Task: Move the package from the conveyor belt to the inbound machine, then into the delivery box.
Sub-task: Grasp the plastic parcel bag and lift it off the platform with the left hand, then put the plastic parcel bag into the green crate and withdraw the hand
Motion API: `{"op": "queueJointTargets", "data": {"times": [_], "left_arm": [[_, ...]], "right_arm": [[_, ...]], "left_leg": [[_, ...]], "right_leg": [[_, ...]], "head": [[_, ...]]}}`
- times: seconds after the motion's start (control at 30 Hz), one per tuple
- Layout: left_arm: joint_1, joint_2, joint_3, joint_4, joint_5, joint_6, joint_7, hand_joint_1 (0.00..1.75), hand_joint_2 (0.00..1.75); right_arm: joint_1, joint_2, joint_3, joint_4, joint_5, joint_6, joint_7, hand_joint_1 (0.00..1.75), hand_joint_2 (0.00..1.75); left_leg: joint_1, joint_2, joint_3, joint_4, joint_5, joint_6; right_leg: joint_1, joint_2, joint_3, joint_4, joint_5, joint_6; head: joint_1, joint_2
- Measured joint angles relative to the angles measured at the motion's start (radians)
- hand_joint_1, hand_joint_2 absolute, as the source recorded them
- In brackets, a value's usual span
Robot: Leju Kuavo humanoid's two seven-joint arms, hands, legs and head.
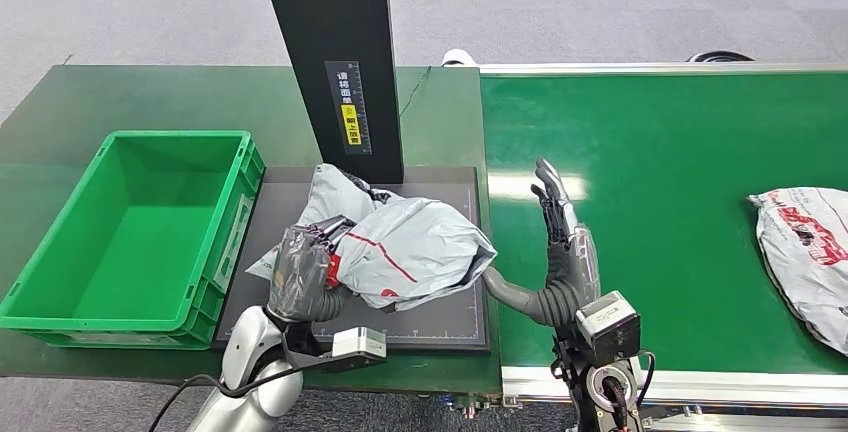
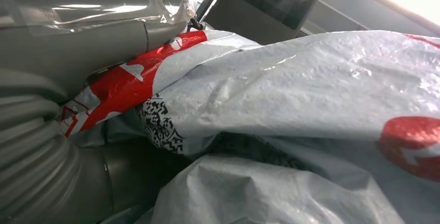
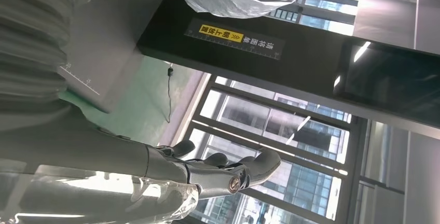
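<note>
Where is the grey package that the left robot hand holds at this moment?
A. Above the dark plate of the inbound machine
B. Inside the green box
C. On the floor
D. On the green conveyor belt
A: the left robot hand grips the grey package, which is above the dark plate below the black column, beside the green box.

The head view looks forward and down from high on the robot. The left wrist view sits very close against the grey package [image 2: 311, 94]. The right wrist view looks upward past the black post [image 3: 290, 63], shared with the head view.
</note>
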Motion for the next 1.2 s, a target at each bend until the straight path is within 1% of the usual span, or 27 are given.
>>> {"op": "queueJointTargets", "data": {"times": [0.1, 0.2, 0.3, 0.43, 0.47, 0.57, 0.6, 0.7, 0.77, 0.9, 1.0, 1.07, 1.2], "left_arm": [[0.005, 0.001, 0.0, -0.012, 0.031, 0.023, -0.028, 1.75, 1.75], [0.013, 0.005, 0.007, -0.059, 0.022, 0.088, -0.033, 1.75, 1.75], [0.016, 0.012, 0.037, -0.11, -0.05, 0.119, 0.027, 1.75, 1.75], [0.009, 0.021, 0.114, -0.131, -0.107, 0.091, 0.158, 1.75, 1.75], [0.007, 0.022, 0.126, -0.131, -0.108, 0.084, 0.173, 1.75, 1.75], [0.005, 0.023, 0.133, -0.131, -0.108, 0.081, 0.184, 1.75, 1.75], [0.002, 0.024, 0.148, -0.129, -0.105, 0.077, 0.197, 1.75, 1.75], [-0.015, 0.034, 0.256, -0.12, -0.098, 0.065, 0.239, 1.75, 1.75], [-0.019, 0.037, 0.297, -0.117, -0.097, 0.063, 0.243, 1.75, 1.75], [-0.019, 0.038, 0.318, -0.114, -0.103, 0.068, 0.265, 1.75, 1.75], [-0.023, 0.046, 0.354, -0.107, -0.1, 0.093, 0.284, 1.75, 1.75], [-0.028, 0.054, 0.389, -0.099, -0.092, 0.119, 0.274, 1.75, 1.75], [-0.036, 0.066, 0.451, -0.088, -0.11, 0.178, 0.223, 1.75, 1.75]], "right_arm": [[0.003, -0.001, 0.0, 0.0, -0.001, -0.006, 0.0, 0.0, 1.75], [0.014, -0.003, -0.001, -0.002, -0.004, -0.016, 0.0, 0.0, 1.75], [0.03, -0.006, -0.002, -0.007, -0.007, -0.023, -0.001, 0.0, 1.75], [0.057, -0.01, -0.003, -0.02, -0.007, -0.032, -0.006, 0.0, 1.75], [0.061, -0.011, -0.003, -0.022, -0.006, -0.033, -0.006, 0.0, 1.75], [0.063, -0.011, -0.003, -0.023, -0.006, -0.033, -0.006, 0.0, 1.75], [0.065, -0.012, -0.003, -0.025, -0.006, -0.034, -0.007, 0.0, 1.75], [0.074, -0.014, -0.006, -0.035, -0.006, -0.035, -0.008, 0.0, 1.75], [0.075, -0.015, -0.008, -0.039, -0.006, -0.035, -0.008, 0.0, 1.75], [0.076, -0.015, -0.01, -0.039, -0.006, -0.036, -0.008, 0.0, 1.75], [0.075, -0.016, -0.01, -0.04, -0.006, -0.038, -0.008, 0.0, 1.75], [0.075, -0.018, -0.011, -0.04, -0.006, -0.041, -0.005, 0.0, 1.75], [0.072, -0.022, -0.012, -0.04, -0.008, -0.044, -0.002, 0.0, 1.75]], "left_leg": [[0.0, 0.0, 0.0, 0.0, 0.0, 0.0], [0.0, 0.0, 0.0, 0.0, 0.0, 0.0], [0.0, 0.0, 0.0, 0.0, 0.0, 0.0], [0.0, 0.0, 0.0, 0.0, 0.0, 0.0], [0.001, 0.001, 0.0, 0.0, 0.0, 0.0], [0.001, 0.001, 0.0, 0.0, 0.0, 0.0], [0.001, 0.001, 0.0, 0.0, 0.0, 0.0], [0.001, 0.004, 0.0, 0.0, 0.0, 0.0], [0.001, 0.005, 0.0, 0.0, 0.0, 0.0], [0.001, 0.005, -0.001, 0.0, 0.0, 0.0], [0.002, 0.005, -0.001, 0.0, 0.0, 0.0], [0.002, 0.005, -0.001, 0.0, 0.0, -0.001], [0.003, 0.005, -0.001, 0.0, 0.0, -0.001]], "right_leg": [[0.0, 0.0, 0.0, 0.0, 0.0, 0.0], [0.0, 0.0, 0.0, 0.0, 0.0, 0.0], [0.0, 0.0, 0.0, 0.0, 0.0, 0.0], [0.0, 0.0, 0.0, 0.0, 0.0, 0.0], [0.001, 0.0, 0.0, 0.0, 0.0, 0.0], [0.001, 0.001, 0.0, 0.0, 0.0, 0.0], [0.001, 0.001, -0.001, 0.0, 0.0, -0.001], [0.001, 0.004, -0.001, 0.0, 0.001, -0.002], [0.001, 0.005, -0.002, 0.0, 0.001, -0.002], [0.001, 0.005, -0.002, 0.0, 0.001, -0.002], [0.001, 0.006, -0.003, 0.0, 0.001, -0.002], [0.002, 0.007, -0.003, 0.0, 0.001, -0.002], [0.003, 0.007, -0.003, 0.0, 0.001, -0.002]], "head": [[0.0, 0.0], [0.0, 0.0], [0.0, 0.0], [0.0, 0.0], [0.0, 0.0], [0.0, 0.0], [0.0, 0.0], [0.0, 0.0], [0.0, 0.0], [0.0, 0.0], [0.0, 0.0], [0.0, 0.0], [0.0, 0.0]]}}
